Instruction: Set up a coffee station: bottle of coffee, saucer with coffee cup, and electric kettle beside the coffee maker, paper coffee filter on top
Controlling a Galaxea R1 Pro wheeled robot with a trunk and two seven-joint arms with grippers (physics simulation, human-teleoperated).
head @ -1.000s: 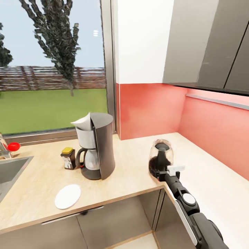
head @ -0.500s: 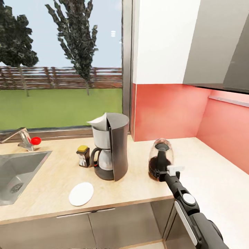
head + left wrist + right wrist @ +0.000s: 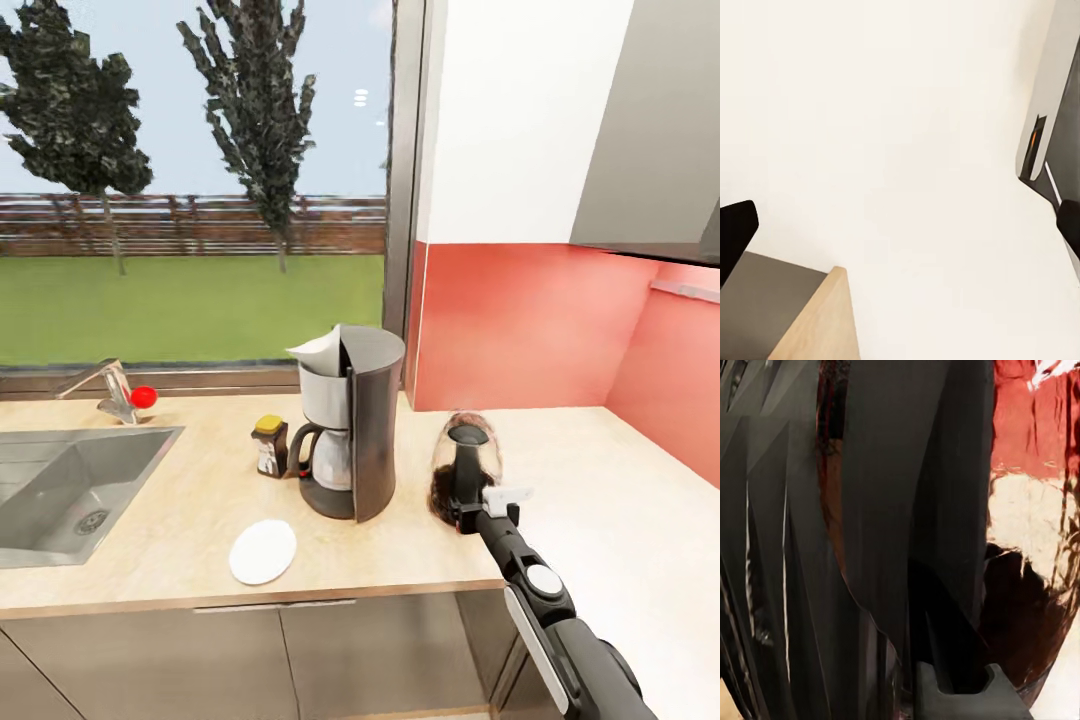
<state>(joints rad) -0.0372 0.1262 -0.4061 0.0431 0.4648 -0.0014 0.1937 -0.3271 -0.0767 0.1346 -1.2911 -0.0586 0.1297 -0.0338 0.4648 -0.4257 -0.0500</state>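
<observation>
While your view has swung left, bringing the sink (image 3: pixel 70 490) into frame, your right gripper (image 3: pixel 462 500) stays with fingers clamped on the electric kettle (image 3: pixel 465 470), center-right on the table (image 3: pixel 180 520), just beside the coffee maker (image 3: pixel 350 435): placement looks near.

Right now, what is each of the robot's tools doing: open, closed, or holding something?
Left tool: open, holding nothing.
Right tool: closed on the electric kettle's handle, above the kitchen countertop.

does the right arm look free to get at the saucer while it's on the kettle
Probably not: the right gripper sits at the electric kettle handle, and the coffee maker stands between it and the saucer.
</observation>
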